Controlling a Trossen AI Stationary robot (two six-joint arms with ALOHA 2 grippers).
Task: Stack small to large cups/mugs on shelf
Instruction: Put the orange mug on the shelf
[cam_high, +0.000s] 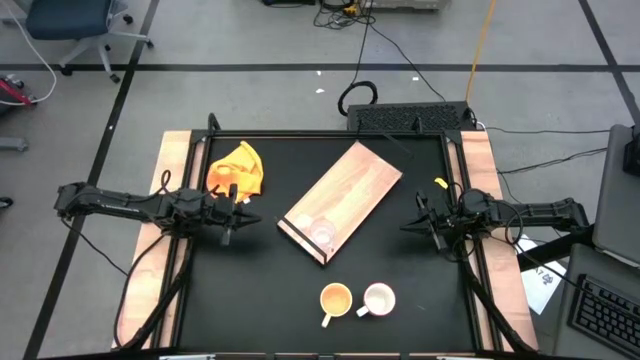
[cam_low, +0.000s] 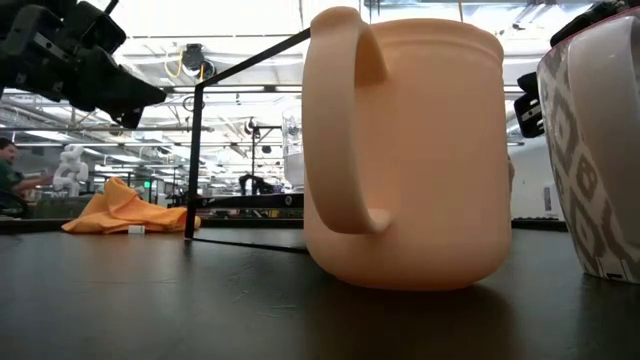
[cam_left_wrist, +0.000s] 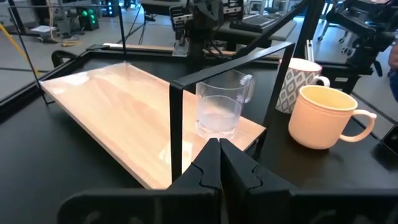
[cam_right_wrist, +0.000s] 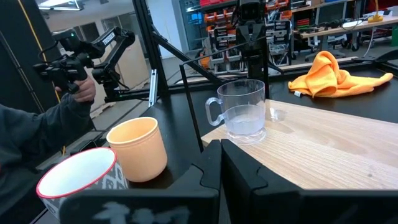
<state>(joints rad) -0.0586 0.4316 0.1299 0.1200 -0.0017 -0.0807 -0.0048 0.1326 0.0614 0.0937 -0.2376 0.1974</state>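
Observation:
The shelf (cam_high: 345, 195), a light wood board, lies slantwise mid-table. A clear glass cup (cam_high: 322, 233) with a handle stands upright on the board's near end (cam_left_wrist: 219, 107), beside the dark strip. A yellow-orange mug (cam_high: 335, 299) and a white patterned mug (cam_high: 379, 299) stand side by side on the tabletop near the front edge, and both fill the low view (cam_low: 410, 150) (cam_low: 595, 140). My left gripper (cam_high: 250, 219) hovers shut at the left, pointing at the board (cam_left_wrist: 219, 152). My right gripper (cam_high: 405, 226) hovers shut at the right (cam_right_wrist: 221, 152). Neither holds anything.
A yellow cloth (cam_high: 238, 170) lies crumpled at the table's far left. Thin black frame rods (cam_left_wrist: 174, 124) rise by the board's near end. Bare black tabletop lies between each gripper and the board. A person's sleeve (cam_right_wrist: 37, 124) shows beyond the table.

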